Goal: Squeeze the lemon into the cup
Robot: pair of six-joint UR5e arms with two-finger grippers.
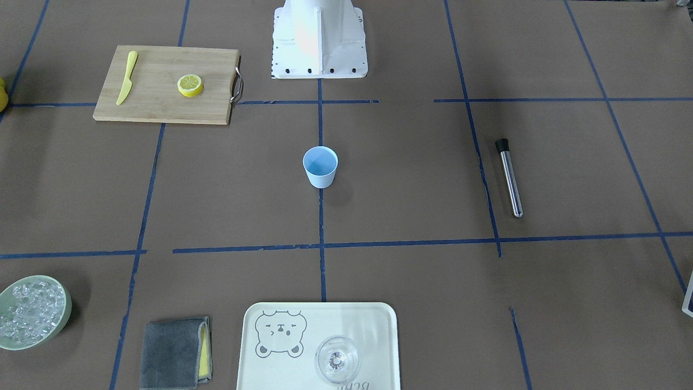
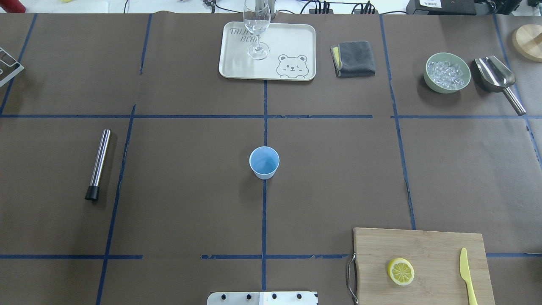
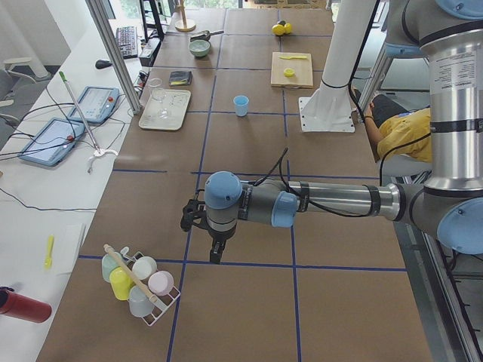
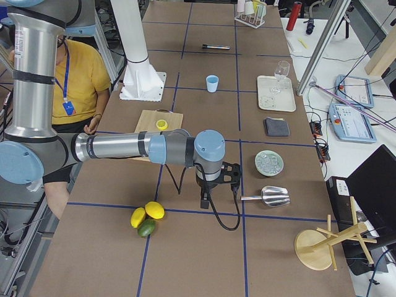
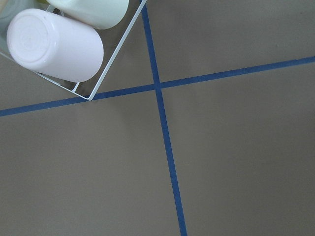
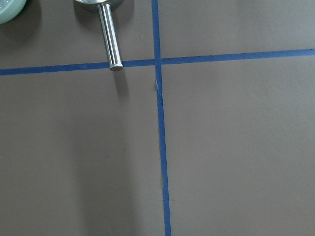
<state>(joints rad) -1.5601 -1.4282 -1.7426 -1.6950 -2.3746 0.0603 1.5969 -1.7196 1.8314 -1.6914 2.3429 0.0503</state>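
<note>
On board (image 2: 427,248), lemon (image 2: 400,271) flat, cut face up.

The surface (image 2: 190,203) is covered in brown paper and divided into rectangles by blue tape lines (image 2: 264,220). Beside it runs a white bench (image 3: 53,211) strewn with cables, with tablets (image 3: 96,104) and a keyboard (image 3: 125,41) on it. An aluminium post (image 3: 113,53) rises at the surface's edge. The light is even and the shadows are soft.
</note>
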